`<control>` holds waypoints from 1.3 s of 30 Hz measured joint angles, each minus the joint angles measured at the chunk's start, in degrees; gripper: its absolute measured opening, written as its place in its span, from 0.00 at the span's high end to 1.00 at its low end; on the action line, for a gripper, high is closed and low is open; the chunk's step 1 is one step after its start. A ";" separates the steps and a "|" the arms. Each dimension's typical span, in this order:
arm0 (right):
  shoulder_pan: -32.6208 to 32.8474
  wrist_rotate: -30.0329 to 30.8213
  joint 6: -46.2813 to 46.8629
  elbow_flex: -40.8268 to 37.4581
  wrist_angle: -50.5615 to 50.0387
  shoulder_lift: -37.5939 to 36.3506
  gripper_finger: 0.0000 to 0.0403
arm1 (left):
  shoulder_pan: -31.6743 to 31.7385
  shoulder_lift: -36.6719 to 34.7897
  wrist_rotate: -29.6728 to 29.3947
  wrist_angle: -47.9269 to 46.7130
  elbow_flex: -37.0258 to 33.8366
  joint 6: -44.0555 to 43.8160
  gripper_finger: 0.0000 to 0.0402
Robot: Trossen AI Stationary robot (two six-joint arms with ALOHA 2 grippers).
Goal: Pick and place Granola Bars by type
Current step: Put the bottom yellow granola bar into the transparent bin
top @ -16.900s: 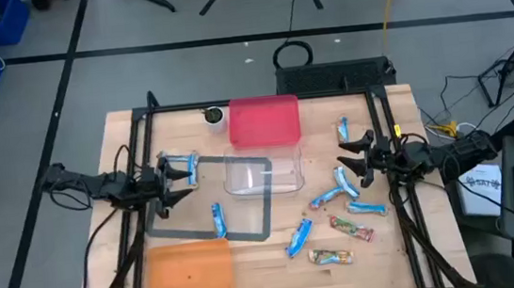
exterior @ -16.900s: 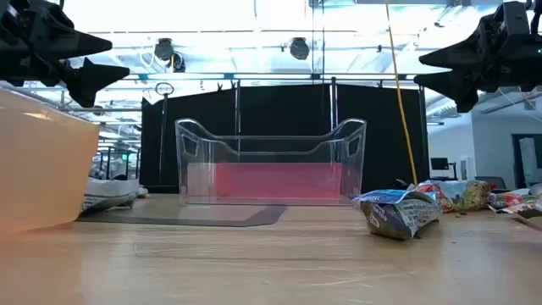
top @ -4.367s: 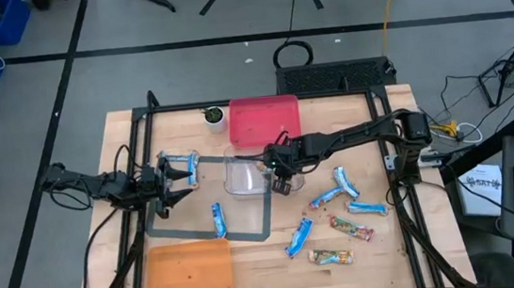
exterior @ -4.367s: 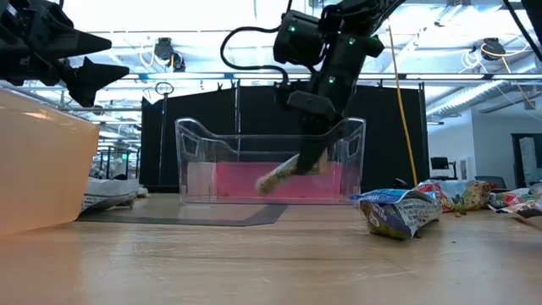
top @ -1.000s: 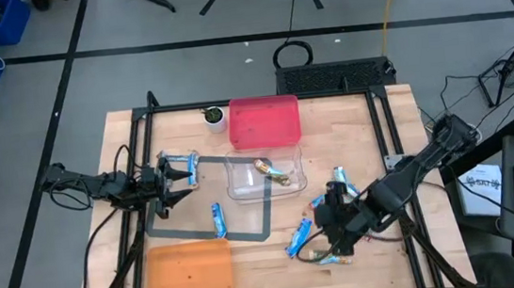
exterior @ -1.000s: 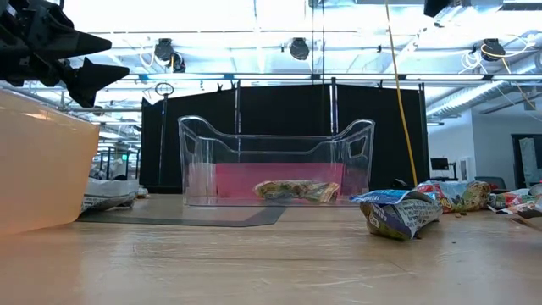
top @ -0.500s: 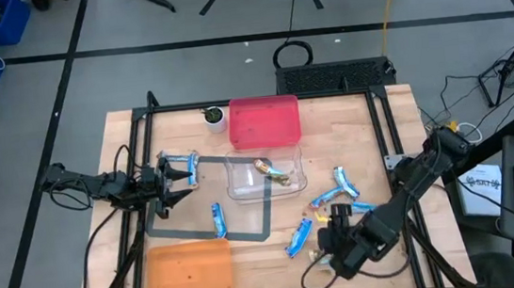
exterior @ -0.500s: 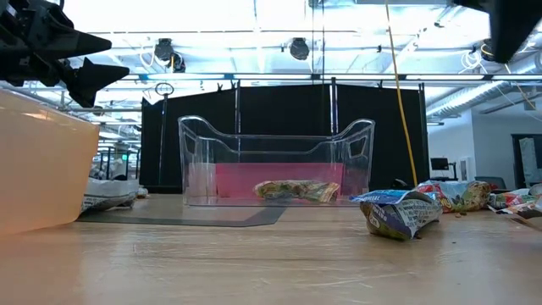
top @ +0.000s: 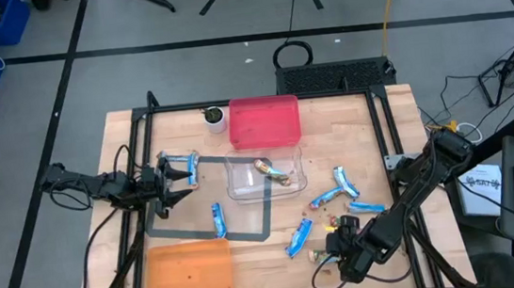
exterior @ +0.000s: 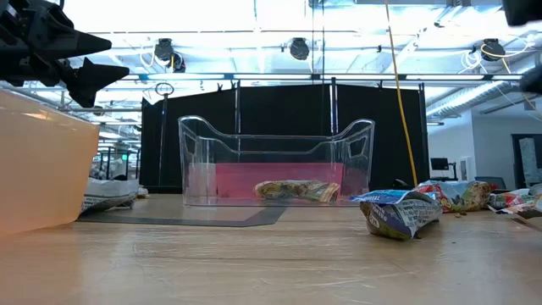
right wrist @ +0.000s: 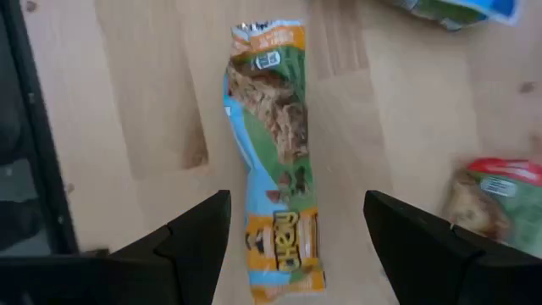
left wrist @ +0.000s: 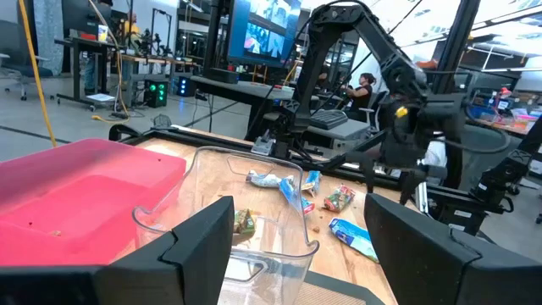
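Below right tool: tan bar btwn open fingers, untouched.

1. The right claw hangs spread over a tan bar near the table's front right; bare wood lies along both long sides of that bar.
2. A red-marked bar lies near on one side, a blue bar beyond, each apart from it.
3. The clear bin mid-table is open on top, with one bar inside and room around it.
4. The red bin stands at the back; the orange bin fills the front left.
5. The left claw hangs by the clear bin's left wall.
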 joint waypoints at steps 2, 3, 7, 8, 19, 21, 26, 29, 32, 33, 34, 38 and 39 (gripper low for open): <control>0.00 -0.37 0.85 -1.70 0.94 0.00 0.35 | 0.00 0.01 0.00 0.00 0.00 0.00 0.33; 0.01 -0.56 1.14 -2.44 1.59 0.00 0.35 | -0.01 0.00 0.00 0.00 0.00 0.00 0.33; -0.01 -1.70 1.20 -3.85 4.21 -0.02 0.35 | 0.00 0.00 0.00 0.00 0.00 0.00 0.33; -0.01 -1.70 1.18 -3.95 4.56 0.00 0.35 | 0.00 0.00 0.00 0.00 0.00 0.00 0.33; 0.14 -3.96 1.40 -3.91 10.52 3.81 0.35 | 0.00 0.00 0.00 0.00 0.00 0.00 0.33; 0.14 -3.97 0.94 -3.83 10.34 4.12 0.35 | 0.00 0.01 0.00 0.00 0.00 0.00 0.33; -0.10 -3.37 0.19 -3.82 10.05 4.26 0.36 | -0.01 0.02 0.00 0.00 0.00 0.00 0.33; -0.10 -2.88 -0.40 -3.82 9.79 4.30 0.39 | -0.01 0.02 0.00 0.00 0.00 0.00 0.33; -0.10 -1.90 -0.50 -3.84 9.41 4.36 0.45 | 0.00 0.00 0.00 0.00 0.00 0.00 0.33; -0.10 -1.84 -0.53 -3.87 9.37 4.37 0.47 | 0.00 0.02 0.00 0.00 0.00 0.00 0.33; -0.10 -1.82 -0.52 -3.89 9.30 4.37 0.50 | -0.01 0.02 0.00 0.00 0.00 -0.02 0.33; -0.10 -1.37 -0.76 -3.93 8.93 4.37 0.63 | 0.00 0.02 0.00 0.00 0.00 0.00 0.33; -0.12 -1.34 -0.76 -3.95 8.92 4.37 0.66 | 0.00 0.01 0.00 0.00 0.00 0.00 0.33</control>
